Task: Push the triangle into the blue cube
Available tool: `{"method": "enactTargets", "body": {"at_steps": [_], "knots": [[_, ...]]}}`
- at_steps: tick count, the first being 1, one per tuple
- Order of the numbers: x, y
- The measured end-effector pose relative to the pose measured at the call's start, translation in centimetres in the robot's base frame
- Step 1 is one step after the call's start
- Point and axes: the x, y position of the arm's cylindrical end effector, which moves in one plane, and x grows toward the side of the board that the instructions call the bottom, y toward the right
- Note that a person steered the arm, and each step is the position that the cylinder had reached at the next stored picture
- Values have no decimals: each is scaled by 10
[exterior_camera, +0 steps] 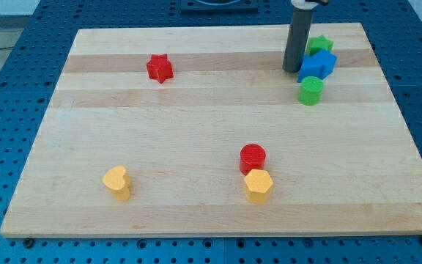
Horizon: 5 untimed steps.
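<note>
My tip (292, 70) stands just left of the triangle.

The bench (196, 110) is pale wood with lengthwise grain bands, smooth and matt. It lies on a blue perforated sheet (6, 88) with a dull sheen. The rod (297, 44) looks dark grey, smooth and matt. The red star (159, 68) and blue cube (319, 64) look like plain matt plastic.
</note>
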Motion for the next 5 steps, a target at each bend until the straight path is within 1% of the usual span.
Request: {"method": "enactTargets", "body": {"at_steps": [1,2,3,4,5], "knots": [[0,-16],[31,-36],[86,-18],[108,9],[96,20]]}}
